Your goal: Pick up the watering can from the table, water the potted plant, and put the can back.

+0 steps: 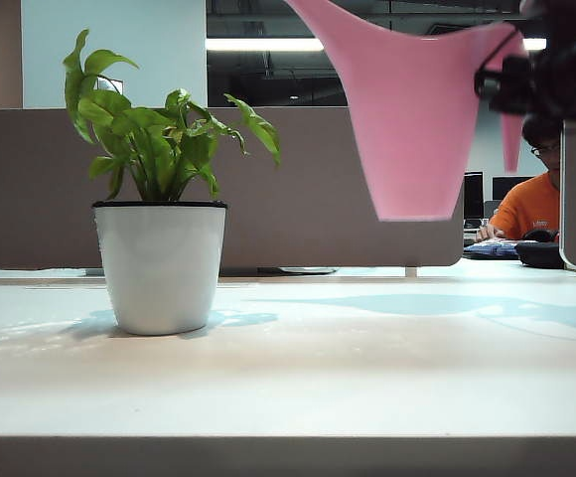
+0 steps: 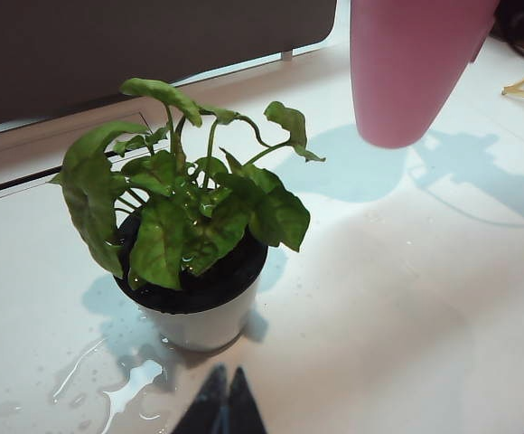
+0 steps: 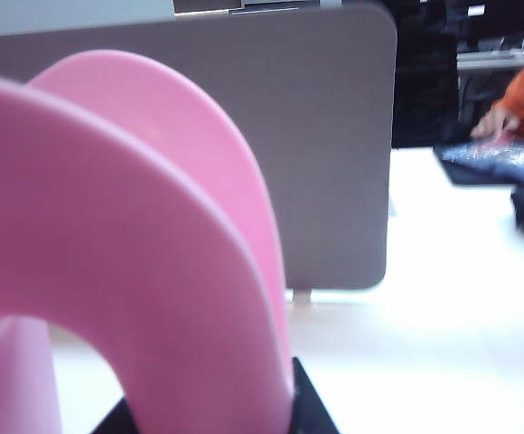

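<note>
The right gripper's (image 3: 217,420) jaws are pinched on the curved handle of the pink watering can (image 1: 412,119); in the right wrist view the dark fingers (image 3: 312,411) sit against the underside of the handle arch, which fills most of that picture. In the exterior view this gripper (image 1: 526,84) shows as a dark mass at the upper right, against the can's handle side, and the can hangs in the air well above the table (image 1: 367,378), its base clear of the surface. The can's spout runs up and to the left, out of the top of the picture.

The left gripper's (image 2: 224,402) jaws are pressed together, their two dark tips meeting in a point high over the table, just on the near side of the potted plant (image 2: 190,235). It holds nothing.

The plant stands upright on the left part of the table, green wavy leaves above a glossy white pot with a dark rim. The can's base hangs to the right of it and about level with the pot's rim, not over the pot. Spilled water (image 2: 122,389) lies in a puddle and streaks on the tabletop beside the pot. Behind the table runs a grey partition (image 1: 298,189), and beyond it at the far right sits a person in an orange shirt (image 1: 531,204).
</note>
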{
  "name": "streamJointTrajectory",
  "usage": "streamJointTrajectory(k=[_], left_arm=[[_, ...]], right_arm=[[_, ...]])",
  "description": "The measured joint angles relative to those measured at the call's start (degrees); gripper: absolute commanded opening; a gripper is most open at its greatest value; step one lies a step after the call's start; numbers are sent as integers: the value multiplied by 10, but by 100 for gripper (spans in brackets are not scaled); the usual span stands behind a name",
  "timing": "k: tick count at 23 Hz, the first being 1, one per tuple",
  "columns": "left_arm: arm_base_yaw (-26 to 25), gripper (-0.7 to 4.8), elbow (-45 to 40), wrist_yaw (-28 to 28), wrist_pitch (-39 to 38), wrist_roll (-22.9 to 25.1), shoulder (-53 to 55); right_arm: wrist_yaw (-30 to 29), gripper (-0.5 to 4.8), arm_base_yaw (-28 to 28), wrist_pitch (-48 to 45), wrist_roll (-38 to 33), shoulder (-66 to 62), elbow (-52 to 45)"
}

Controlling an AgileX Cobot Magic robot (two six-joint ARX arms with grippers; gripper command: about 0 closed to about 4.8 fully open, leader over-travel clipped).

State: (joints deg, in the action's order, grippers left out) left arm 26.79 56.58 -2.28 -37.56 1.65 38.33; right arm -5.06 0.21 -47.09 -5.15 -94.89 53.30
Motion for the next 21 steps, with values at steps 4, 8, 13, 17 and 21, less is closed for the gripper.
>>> streamJointTrajectory(k=[4,8,13,17,21], left_arm=[[0,-5,0,0,0,0,0],[0,-5,0,0,0,0,0],[0,-5,0,0,0,0,0],[0,-5,0,0,0,0,1],[0,-5,0,0,0,0,1]], right_arm=[[11,116,0,-62,-34,-38,-52],[21,116,0,-95,-38,-73,-88],[20,115,0,-164,-40,-107,-110],[20,117,0,-183,-41,-123,-110],[20,139,0,-186,-40,-127,-110]])
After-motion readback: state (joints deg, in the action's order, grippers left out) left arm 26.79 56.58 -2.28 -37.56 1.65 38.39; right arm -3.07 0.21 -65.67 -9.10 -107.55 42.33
